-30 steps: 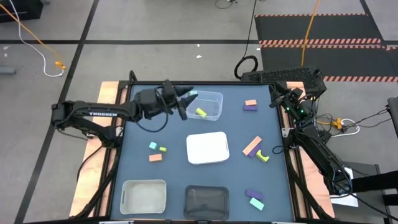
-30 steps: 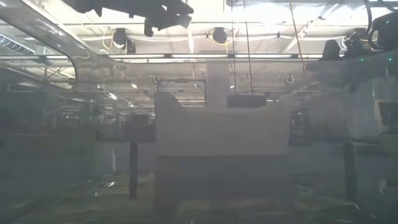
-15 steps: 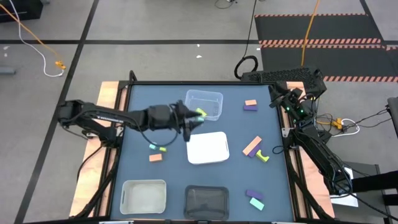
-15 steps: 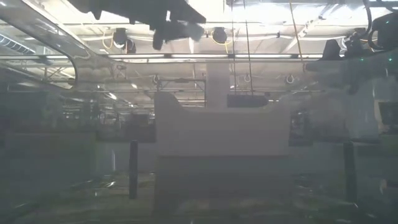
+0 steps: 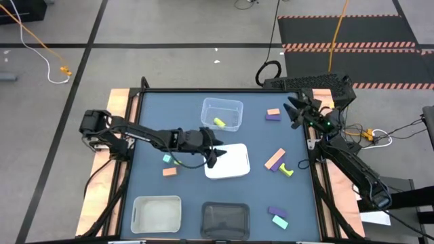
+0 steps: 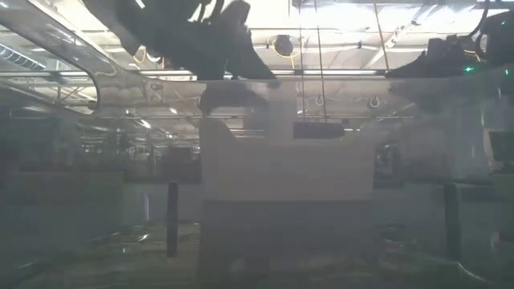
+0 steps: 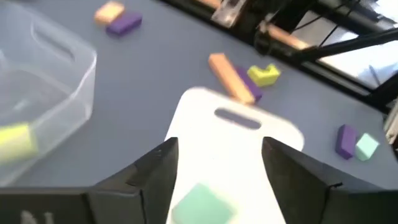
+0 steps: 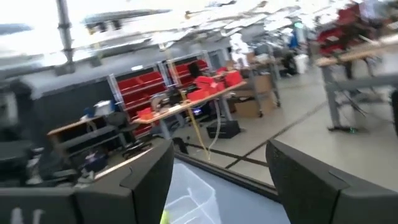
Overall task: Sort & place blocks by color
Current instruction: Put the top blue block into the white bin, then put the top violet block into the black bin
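**Teal block over the white tray**

While the high view places the left gripper (image 5: 215, 150) at centre frame, over the left edge of the white tray (image 5: 234, 166), it hides what the fingers carry. The right gripper (image 5: 293, 110) is moving at upper right, near the table's far corner.

Left wrist view fills that gap: the jaws stand apart, with a teal block (image 7: 203, 203) low between them over the tray, though whether it is pinched or already lying there I cannot tell. A yellow-green block (image 7: 13, 140) sits in the clear tray (image 7: 74, 81).

Right wrist view shows spread fingers holding nothing.

Likely step: releasing teal. Keep low and centred over the tray so the block cannot bounce out.
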Controlling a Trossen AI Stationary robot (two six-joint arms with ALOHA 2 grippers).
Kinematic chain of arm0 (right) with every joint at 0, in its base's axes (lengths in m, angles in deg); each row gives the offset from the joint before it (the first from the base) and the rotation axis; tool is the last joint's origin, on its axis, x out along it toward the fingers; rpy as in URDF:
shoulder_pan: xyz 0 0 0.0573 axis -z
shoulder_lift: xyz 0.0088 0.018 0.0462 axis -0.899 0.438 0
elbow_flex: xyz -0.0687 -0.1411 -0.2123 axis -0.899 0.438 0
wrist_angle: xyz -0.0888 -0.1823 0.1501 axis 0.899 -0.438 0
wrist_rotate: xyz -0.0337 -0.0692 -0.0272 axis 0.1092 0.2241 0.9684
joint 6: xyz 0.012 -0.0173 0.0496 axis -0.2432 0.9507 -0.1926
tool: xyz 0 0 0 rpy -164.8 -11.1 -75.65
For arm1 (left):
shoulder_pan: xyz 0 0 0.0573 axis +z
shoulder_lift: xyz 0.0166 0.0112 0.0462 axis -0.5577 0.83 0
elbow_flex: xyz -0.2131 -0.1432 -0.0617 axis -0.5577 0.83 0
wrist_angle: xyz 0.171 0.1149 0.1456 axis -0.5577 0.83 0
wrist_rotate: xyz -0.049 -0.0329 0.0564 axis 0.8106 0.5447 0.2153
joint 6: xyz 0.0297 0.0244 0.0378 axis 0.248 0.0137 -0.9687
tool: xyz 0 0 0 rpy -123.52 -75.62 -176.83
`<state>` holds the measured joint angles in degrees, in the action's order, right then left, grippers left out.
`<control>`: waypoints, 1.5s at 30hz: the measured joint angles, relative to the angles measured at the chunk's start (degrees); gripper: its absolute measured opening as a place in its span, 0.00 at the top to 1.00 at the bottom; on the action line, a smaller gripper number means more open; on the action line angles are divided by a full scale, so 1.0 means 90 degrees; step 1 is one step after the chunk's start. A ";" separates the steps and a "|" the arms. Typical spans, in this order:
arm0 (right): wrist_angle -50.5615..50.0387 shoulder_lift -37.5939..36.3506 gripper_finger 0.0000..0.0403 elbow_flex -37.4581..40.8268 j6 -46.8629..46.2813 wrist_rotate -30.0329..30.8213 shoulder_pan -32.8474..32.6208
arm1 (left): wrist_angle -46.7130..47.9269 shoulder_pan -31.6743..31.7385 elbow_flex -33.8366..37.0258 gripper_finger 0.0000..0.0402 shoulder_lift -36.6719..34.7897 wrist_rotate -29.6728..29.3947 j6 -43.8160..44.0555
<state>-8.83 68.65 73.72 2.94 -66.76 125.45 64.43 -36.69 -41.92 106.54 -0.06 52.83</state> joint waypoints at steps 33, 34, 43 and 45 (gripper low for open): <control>-0.3025 0.3565 0.39 -0.1889 0.1824 0.2315 -0.1662 | 0.0288 0.0134 -0.0002 0.46 -0.1607 -0.0024 -0.1274; -0.3122 0.3733 0.39 -0.1978 0.1711 0.2435 -0.1676 | 0.0296 0.0166 -0.0002 0.46 -0.1679 -0.0025 -0.1334; -0.4148 0.5012 0.39 -0.2807 0.1160 0.2584 -0.1671 | 0.1042 0.0562 -0.0002 0.47 -0.2110 -0.0041 -0.1683; -0.4321 0.5278 0.39 -0.2966 0.1267 0.2580 -0.1671 | 0.1226 0.0665 -0.0002 0.47 -0.2154 -0.0041 -0.1739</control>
<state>-47.72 116.15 47.02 14.34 -43.54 110.41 75.47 -30.71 -41.94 87.15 -0.43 37.17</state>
